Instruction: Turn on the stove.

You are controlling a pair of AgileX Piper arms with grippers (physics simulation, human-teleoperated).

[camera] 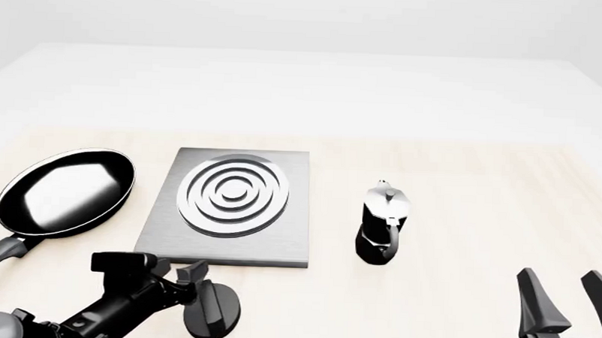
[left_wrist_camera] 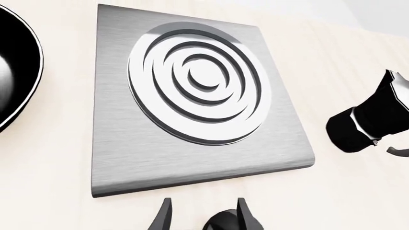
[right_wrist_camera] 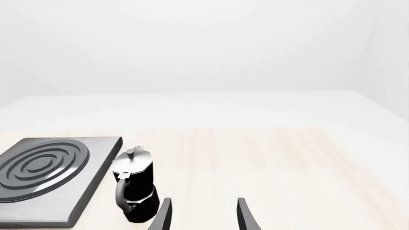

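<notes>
Left gripper (camera: 198,287) spread around knob (camera: 214,310), clearer from front than wrist.

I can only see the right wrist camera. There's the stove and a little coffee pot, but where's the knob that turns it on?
Observer: The knob sits on the table just off the stove plate's near edge, by its middle. It is a separate piece.
Operator: Is the other arm anywhere near it?
Observer: Yes. The left gripper is open around the knob, which sits closer to one finger than the other.
Operator: Is anything else there that I can't see?
Observer: A black frying pan lies to the left of the stove plate, with a gap between them.
</notes>
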